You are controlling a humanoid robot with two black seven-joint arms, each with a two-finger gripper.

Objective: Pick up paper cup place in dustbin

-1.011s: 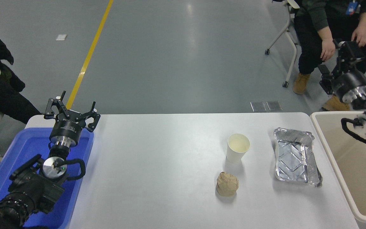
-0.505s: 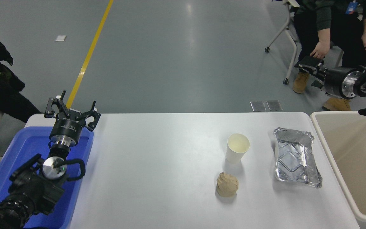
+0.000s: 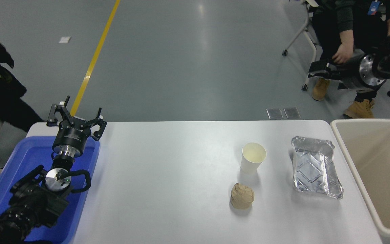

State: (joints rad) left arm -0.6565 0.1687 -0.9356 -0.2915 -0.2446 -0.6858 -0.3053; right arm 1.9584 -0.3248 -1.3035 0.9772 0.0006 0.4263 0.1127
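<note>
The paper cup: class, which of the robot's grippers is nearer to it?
Right. The right gripper hangs beyond the table's far-right edge; the left gripper sits far left of the paper cup.

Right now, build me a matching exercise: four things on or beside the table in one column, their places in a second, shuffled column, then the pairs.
Things:
1. paper cup
2. crumpled brown paper ball
3. foil tray
4. dustbin

Places:
A. at the table's right end, past the edge
B. nearest the table's front edge, in front of the white cup
C. upright near the table's middle, left of the shiny tray
D. between the cup and the beige bin

Pairs: 1-C, 2-B, 3-D, 4-A
</note>
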